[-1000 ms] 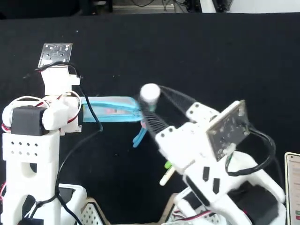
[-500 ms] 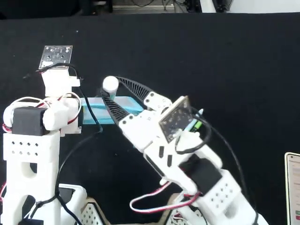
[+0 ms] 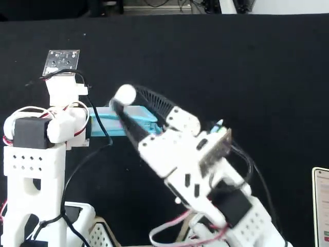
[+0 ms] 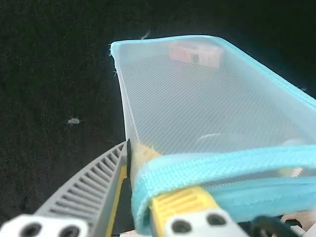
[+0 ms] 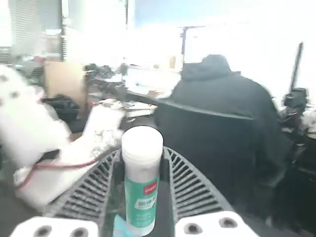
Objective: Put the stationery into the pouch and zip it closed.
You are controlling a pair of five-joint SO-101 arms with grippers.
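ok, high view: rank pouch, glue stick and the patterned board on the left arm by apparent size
1. pouch, even partly covered
2. patterned board
3. glue stick, seen end-on, mostly cap; raised toward the camera, so true size unsure

A phone lies on the black table (image 3: 257, 62).

table (image 3: 267, 62): black | held over it: blue pouch (image 3: 146, 117) (left side); on it: phone at right edge
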